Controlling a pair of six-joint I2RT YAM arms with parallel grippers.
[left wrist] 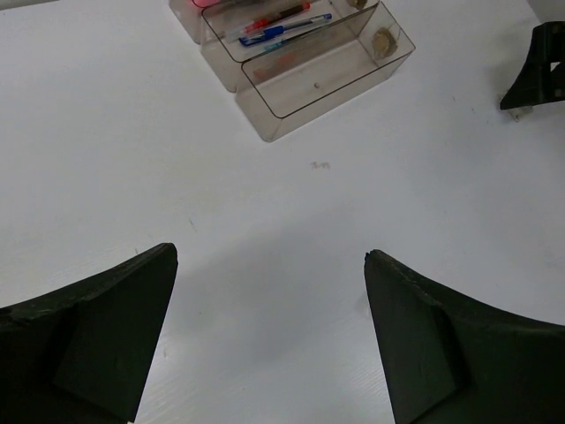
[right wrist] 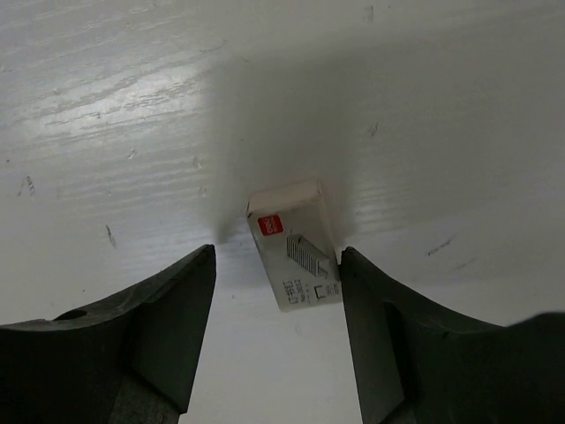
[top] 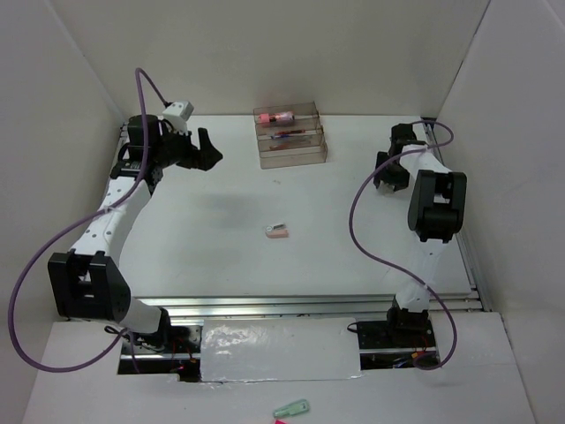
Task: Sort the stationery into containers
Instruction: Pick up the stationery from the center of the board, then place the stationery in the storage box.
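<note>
White table: left tool gapes, right tool spread astride an eraser only its wrist view shows.

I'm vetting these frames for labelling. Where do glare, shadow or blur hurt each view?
Top external: glare on the shiny strip at the bottom. Left wrist: near fingers dark and soft, organiser sharp. Right wrist: white eraser sharp, in shadow.

The left arm reaches up the left side with its elbow bent, and the left pincer is held high, angled toward the middle, jaws spread wide. The right arm folds back on itself at the far right; the right pincer points down, low, jaws partly apart
</note>
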